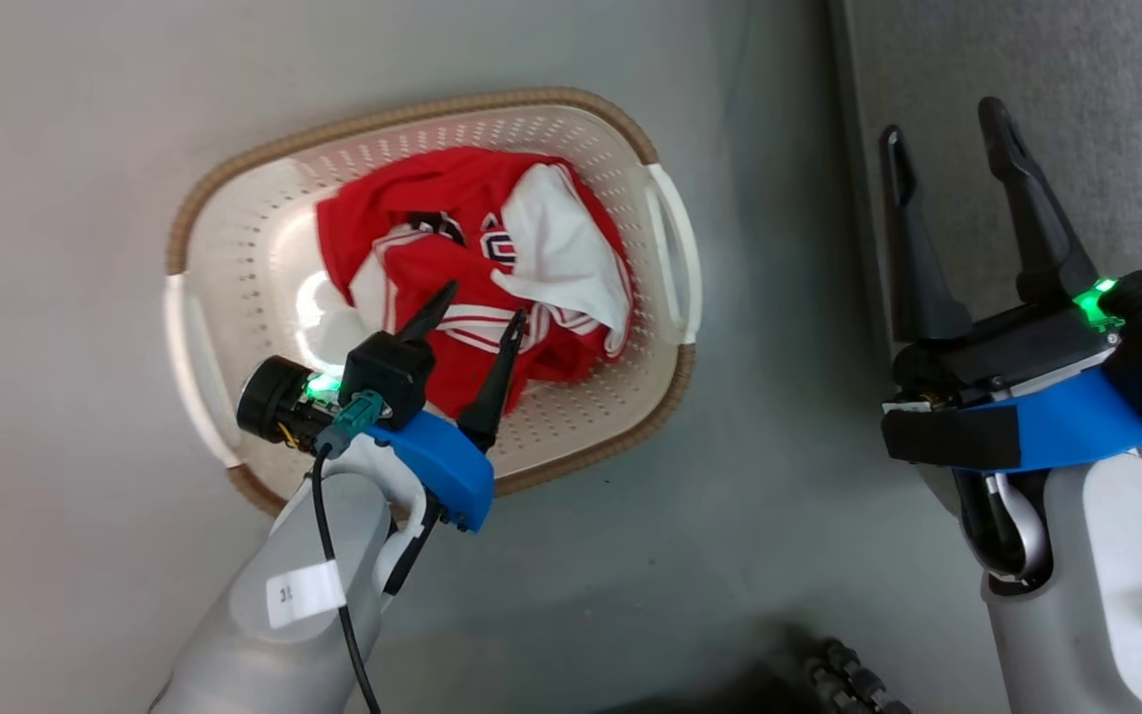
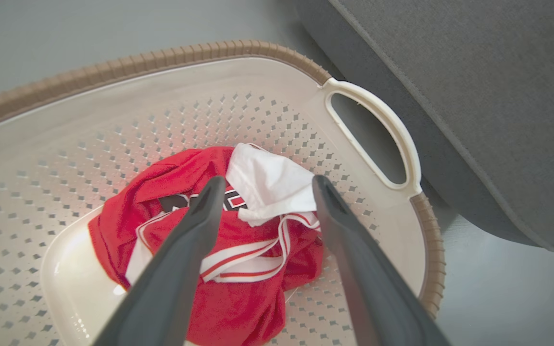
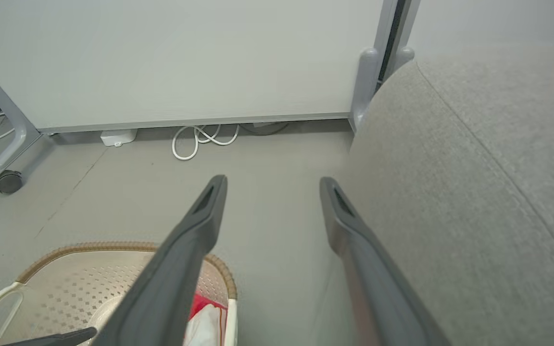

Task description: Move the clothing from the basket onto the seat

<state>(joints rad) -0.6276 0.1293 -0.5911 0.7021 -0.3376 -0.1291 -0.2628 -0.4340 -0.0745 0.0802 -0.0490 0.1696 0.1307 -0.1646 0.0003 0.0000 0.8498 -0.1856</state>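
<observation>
While clothing lies in the basket, left fingers and right fingers gape empty.

Smooth pale grey floor. Standing on it: cream-white perforated oval plastic basket with brown woven-look rim, near but apart from large grey woven-fabric sofa. Farther off, along a pale wall panel: looped white cable, small black caster wheel.
</observation>
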